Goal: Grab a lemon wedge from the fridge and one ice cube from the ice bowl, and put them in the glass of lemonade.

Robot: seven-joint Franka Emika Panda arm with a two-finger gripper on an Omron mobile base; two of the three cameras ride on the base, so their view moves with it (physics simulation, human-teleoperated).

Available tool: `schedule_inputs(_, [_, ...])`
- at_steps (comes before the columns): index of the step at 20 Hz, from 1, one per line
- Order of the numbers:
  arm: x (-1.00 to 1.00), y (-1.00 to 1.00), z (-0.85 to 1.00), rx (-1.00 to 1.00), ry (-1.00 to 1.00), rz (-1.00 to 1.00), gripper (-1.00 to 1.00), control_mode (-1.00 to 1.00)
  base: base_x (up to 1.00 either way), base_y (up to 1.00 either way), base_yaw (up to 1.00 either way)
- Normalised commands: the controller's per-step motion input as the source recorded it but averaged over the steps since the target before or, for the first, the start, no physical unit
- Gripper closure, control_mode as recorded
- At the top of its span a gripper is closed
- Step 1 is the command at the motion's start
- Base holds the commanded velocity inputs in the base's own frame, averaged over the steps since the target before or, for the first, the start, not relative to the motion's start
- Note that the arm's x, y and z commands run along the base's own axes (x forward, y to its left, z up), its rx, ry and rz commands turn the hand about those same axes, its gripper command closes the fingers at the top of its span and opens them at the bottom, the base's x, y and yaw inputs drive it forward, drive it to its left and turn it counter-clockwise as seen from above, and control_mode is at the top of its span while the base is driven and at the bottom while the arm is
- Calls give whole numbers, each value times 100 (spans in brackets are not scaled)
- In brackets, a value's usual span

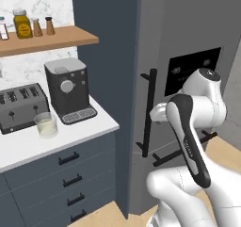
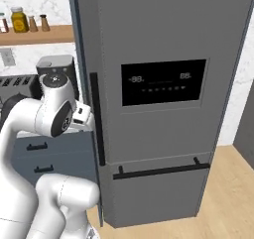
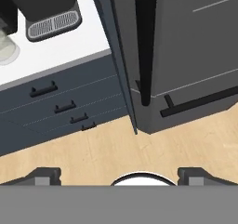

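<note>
Hand view crops the glass of lemonade at its edge.

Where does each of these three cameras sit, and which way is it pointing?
Left base view: behind the arm's left, facing the white counter and tall dark grey fridge; white arm lower right.
Right base view: behind its right, facing the fridge door; arm lower left.
Hand view: on the hand, looking down past the open gripper at the floor.
All share the fridge's long black vertical handle.
</note>
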Motion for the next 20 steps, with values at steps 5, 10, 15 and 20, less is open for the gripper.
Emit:
schedule_inputs(5, [0,0,0,0,0,0,-100,100,0,4,-14])
schedule_inputs(10, [0,0,0,0,0,0,-100,100,0,0,-17])
schedule_inputs(15, [0,0,0,0,0,0,-100,100,-4,0,-16])
schedule_inputs(20, [0,0,0,0,0,0,-100,100,-25,0,-11])
